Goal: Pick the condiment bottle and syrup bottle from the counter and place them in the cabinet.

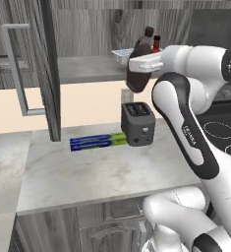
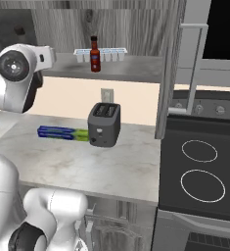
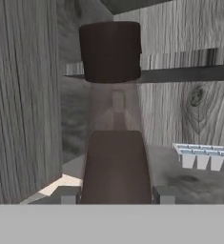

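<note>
My gripper is shut on the syrup bottle, a dark brown bottle with a dark cap, held tilted in the air at the front edge of the cabinet shelf. In the hand view the syrup bottle rises between my fingertips, and its cap points up and leans back toward the camera. The small red condiment bottle stands upright on the shelf, just behind the syrup bottle; its top peeks out beside the brown cap. The counter lies below.
A white ice tray sits on the shelf behind the condiment bottle. A dark toaster and a blue-green box rest on the counter. Open cabinet doors with bar handles flank the shelf. The black stove lies to the right.
</note>
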Tool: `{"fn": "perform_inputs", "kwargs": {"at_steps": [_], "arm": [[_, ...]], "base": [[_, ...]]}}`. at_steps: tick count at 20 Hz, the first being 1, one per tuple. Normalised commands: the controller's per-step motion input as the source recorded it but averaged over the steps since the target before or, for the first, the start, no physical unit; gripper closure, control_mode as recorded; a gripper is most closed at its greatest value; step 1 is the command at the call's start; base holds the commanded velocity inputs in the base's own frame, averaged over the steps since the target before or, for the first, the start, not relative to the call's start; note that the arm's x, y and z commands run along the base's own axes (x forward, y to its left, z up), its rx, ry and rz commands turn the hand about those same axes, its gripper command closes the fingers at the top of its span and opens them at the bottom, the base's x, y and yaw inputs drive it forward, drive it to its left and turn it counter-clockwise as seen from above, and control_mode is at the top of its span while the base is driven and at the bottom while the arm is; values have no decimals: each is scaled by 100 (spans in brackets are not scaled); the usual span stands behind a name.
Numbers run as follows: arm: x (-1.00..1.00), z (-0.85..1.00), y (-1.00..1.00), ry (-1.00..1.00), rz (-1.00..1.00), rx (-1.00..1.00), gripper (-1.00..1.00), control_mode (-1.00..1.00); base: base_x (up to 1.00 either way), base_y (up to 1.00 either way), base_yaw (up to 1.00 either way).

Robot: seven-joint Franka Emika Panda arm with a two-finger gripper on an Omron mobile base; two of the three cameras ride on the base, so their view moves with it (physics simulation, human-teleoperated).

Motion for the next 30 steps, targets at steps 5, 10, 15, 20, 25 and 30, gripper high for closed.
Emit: {"fn": "perform_inputs", "kwargs": {"at_steps": [5,10,15,20,25,30], "arm": [[42,0,0,1,0,4,100,-100],[33,-7,0,3,0,0,100,-100],[33,-9,0,3,0,0,100,-100],[42,-8,0,1,0,0,100,-100],[50,-5,0,0,0,0,100,-100],[52,-4,0,0,0,0,100,-100]], "base": [[0,0,0],[0,0,0],[0,0,0],[0,0,0],[0,0,0],[0,0,0]]}}
